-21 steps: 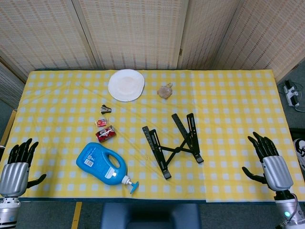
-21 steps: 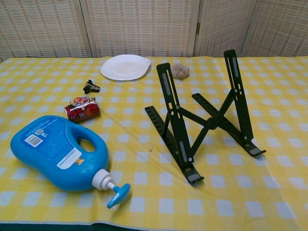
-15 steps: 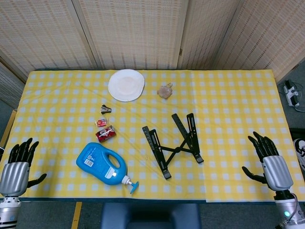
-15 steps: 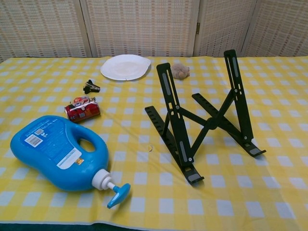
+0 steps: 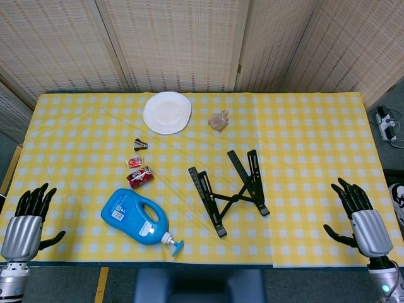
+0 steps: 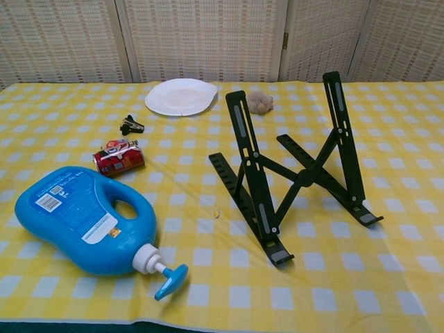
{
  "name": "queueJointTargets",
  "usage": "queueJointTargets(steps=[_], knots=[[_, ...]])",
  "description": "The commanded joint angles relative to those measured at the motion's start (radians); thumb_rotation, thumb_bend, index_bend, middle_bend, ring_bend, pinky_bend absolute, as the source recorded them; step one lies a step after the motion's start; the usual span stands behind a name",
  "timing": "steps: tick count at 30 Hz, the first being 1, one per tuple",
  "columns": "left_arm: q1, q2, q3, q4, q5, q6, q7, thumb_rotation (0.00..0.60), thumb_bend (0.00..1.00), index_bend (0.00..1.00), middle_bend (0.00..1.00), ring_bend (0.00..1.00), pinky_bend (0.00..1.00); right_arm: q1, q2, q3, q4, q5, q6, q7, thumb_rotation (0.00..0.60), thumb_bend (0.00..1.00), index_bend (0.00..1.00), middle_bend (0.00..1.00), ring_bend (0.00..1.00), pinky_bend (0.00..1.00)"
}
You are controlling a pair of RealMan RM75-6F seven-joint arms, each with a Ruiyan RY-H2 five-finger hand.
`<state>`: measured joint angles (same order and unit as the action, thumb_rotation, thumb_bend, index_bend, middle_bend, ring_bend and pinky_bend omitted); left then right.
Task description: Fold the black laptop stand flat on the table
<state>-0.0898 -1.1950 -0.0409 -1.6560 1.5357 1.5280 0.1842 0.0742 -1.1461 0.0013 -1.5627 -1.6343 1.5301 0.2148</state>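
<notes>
This is looking like a staged test area in a lab or studio rather than a lived-in home: woven folding screens are closing off the back of the table, which is wearing a yellow-and-white checked cloth. Unrelated household odds are lying scattered over it, a blue detergent jug, a crushed red can, a white plate and a black laptop stand, as if set out for trials. On the floor at the right edge, a power strip with cables is showing past the screens.
</notes>
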Motion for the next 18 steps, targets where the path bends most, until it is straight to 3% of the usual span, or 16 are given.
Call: queueJointTargets(steps=[1, 8, 18], knots=[[0.001, 0.001, 0.002, -0.001, 0.003, 0.002, 0.002, 0.600, 0.15, 0.06, 0.02, 0.03, 0.00, -0.001, 0.000, -0.001, 0.002, -0.003, 0.004, 0.004, 0.600, 0.27, 0.00, 0.00, 0.01, 0.00], [0.001, 0.000, 0.005, -0.003, -0.002, -0.006, 0.006, 0.600, 0.15, 0.06, 0.02, 0.03, 0.00, 0.002, -0.010, 0.005, 0.009, 0.015, -0.009, 0.002, 0.600, 0.27, 0.00, 0.00, 0.01, 0.00], [-0.006, -0.008, 0.005, 0.000, -0.014, -0.026, 0.012, 0.600, 0.15, 0.06, 0.02, 0.03, 0.00, 0.083, -0.009, 0.016, -0.017, 0.075, -0.184, 0.036, 0.600, 0.27, 0.00, 0.00, 0.01, 0.00]])
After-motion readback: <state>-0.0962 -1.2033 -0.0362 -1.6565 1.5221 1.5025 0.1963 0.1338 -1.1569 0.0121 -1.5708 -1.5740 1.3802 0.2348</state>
